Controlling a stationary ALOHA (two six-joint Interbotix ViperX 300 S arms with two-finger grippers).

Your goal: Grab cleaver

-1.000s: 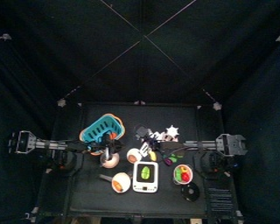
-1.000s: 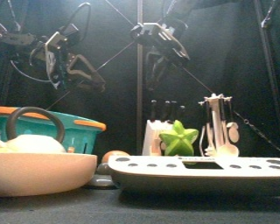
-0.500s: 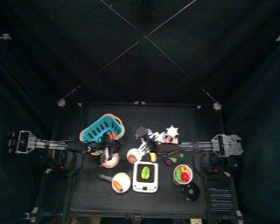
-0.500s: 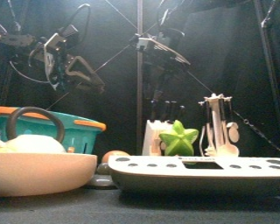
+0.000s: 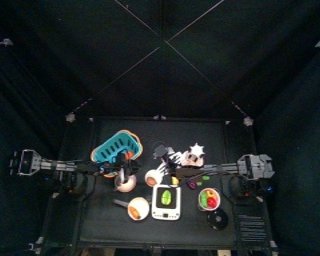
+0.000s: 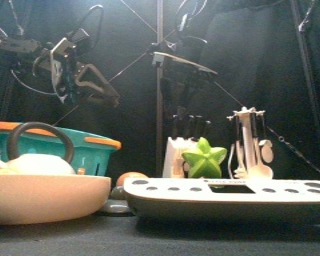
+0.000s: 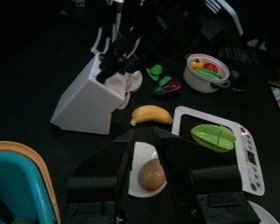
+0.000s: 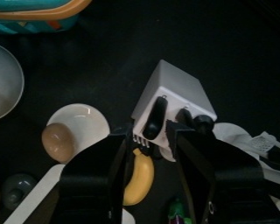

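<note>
So far nothing is grabbed. On your left, the left gripper (image 7: 149,166) hangs spread and empty by the teal basket's near edge, left of a small plate (image 7: 140,156) holding a brown egg-like piece. Right of that, your right gripper (image 8: 149,150) hovers spread just above the white knife block (image 8: 175,94). You cannot pick the cleaver out for certain; it is probably one of the dark-handled pieces (image 8: 157,115) slotted there. Descent, closing and lifting all remain.

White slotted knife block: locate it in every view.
Top view: white slotted knife block mid-table, right of teal plastic basket.
Front view: block centre, behind green star.
Left wrist view: block beyond the jaws.
Right wrist view: block just ahead of the jaws.
Shared landmark: the basket.
</note>
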